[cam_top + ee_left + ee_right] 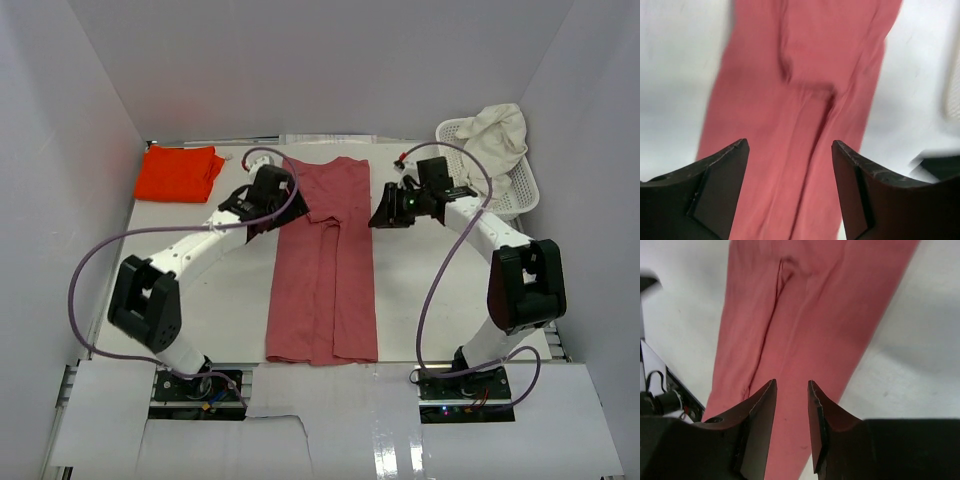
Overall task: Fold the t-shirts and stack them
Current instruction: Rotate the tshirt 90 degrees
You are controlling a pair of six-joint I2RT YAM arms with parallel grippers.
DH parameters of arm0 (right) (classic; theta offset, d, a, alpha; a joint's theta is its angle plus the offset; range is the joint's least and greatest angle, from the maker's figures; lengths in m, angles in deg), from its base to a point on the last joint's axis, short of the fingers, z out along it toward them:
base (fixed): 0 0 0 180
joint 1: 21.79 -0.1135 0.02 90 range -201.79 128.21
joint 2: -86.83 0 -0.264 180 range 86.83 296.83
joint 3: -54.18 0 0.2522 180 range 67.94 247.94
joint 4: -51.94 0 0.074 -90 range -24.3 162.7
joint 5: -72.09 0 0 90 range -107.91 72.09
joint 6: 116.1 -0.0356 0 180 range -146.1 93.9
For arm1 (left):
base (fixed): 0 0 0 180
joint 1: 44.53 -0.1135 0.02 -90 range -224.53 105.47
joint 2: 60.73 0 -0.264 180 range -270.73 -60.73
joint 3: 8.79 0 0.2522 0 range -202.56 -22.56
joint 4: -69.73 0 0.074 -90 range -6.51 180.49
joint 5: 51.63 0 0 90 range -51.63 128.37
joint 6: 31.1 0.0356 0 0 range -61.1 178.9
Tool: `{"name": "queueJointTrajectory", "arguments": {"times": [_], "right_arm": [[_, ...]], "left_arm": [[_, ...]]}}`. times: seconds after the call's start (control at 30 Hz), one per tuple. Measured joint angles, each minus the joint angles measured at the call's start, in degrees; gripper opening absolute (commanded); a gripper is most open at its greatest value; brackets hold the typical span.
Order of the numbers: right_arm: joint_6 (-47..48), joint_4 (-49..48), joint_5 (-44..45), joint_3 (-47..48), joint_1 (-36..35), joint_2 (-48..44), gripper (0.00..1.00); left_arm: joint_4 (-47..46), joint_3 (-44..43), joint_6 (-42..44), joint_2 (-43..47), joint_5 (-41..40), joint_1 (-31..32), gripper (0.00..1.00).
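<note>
- Hovering above the rose-red t-shirt (pixel 325 270), the left gripper (pixel 790 145) gapes wide, empty.
- Right gripper (pixel 791 382): jaws narrowly parted, empty.
- Cream t-shirt (pixel 500 135) drapes the basket (pixel 522 192).

We look down past our right gripper (pixel 791 386), its jaws a narrow gap apart, hovering over the dusty rose-red t-shirt (pixel 815 315). The shirt lies as a long creased strip across the white table (pixel 925 330). At the left edge we see dark hardware with a black cable (pixel 660 390).
</note>
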Motion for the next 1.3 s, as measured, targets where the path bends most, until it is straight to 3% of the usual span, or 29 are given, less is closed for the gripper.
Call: {"name": "queueJointTrajectory", "arguments": {"times": [0.2, 0.4, 0.5, 0.53, 0.6, 0.67, 1.0, 1.3], "right_arm": [[-0.7, 0.9, 8.3, -12.0, -12.9, -5.1, 0.39], [-2.8, 1.5, 15.7, -17.6, -22.0, -10.9, 0.38], [-4.4, 0.5, 17.3, -21.1, -22.7, -13.3, 0.27], [-5.0, 0.0, 17.5, -22.5, -22.8, -13.9, 0.12], [-6.1, -1.2, 17.4, -25.5, -23.0, -14.5, 0.08], [-7.2, -2.3, 17.2, -28.1, -23.2, -14.5, 0.08], [-10.4, -10.1, 14.3, -35.1, -23.5, -12.4, 0.08], [-12.4, -15.8, 11.9, -35.8, -23.5, -10.4, 0.08]], "left_arm": [[-7.4, -12.3, 2.3, -15.4, 6.9, -7.9, 0.75], [-8.0, -25.9, 4.5, -32.8, 11.0, -8.4, 0.71], [-8.0, -31.6, 5.4, -39.2, 13.0, -8.3, 0.67], [-8.0, -32.5, 5.5, -40.5, 13.5, -8.3, 0.62], [-8.2, -33.6, 5.9, -42.1, 14.5, -8.3, 0.5], [-8.2, -33.9, 6.4, -42.5, 15.3, -8.3, 0.47], [-11.0, -36.3, 6.5, -43.2, 17.4, -9.3, 0.45], [-16.3, -40.6, 5.6, -51.0, 19.5, -12.0, 0.44]]}}
